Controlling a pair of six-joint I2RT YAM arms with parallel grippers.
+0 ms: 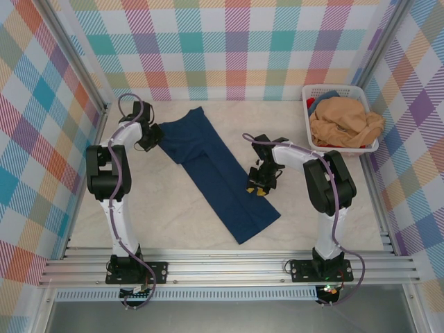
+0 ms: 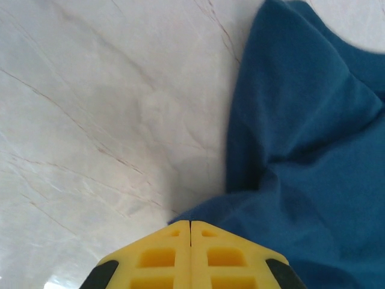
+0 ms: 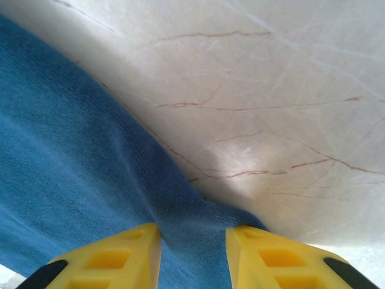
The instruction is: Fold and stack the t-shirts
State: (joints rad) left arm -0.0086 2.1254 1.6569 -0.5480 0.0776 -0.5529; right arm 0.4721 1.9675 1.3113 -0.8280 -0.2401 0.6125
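Across the table (image 1: pixel 166 225), from near its far-left corner toward the near edge's middle, the navy t-shirt (image 1: pixel 215 173) is lying as a long folded strip. Left gripper (image 1: pixel 154 139) (image 2: pixel 190 226) is sitting at the strip's far-left end, fingers pressed together on the cloth edge. Right gripper (image 1: pixel 258 189) (image 3: pixel 192 232) is part open over the strip's right edge. Tan-orange t-shirt (image 1: pixel 343 121) is lying crumpled in the white basket (image 1: pixel 333 88) at the far-right corner.

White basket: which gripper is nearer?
Right. Right gripper is mid-table, left of the white basket; left gripper is farther left, beyond the navy t-shirt.
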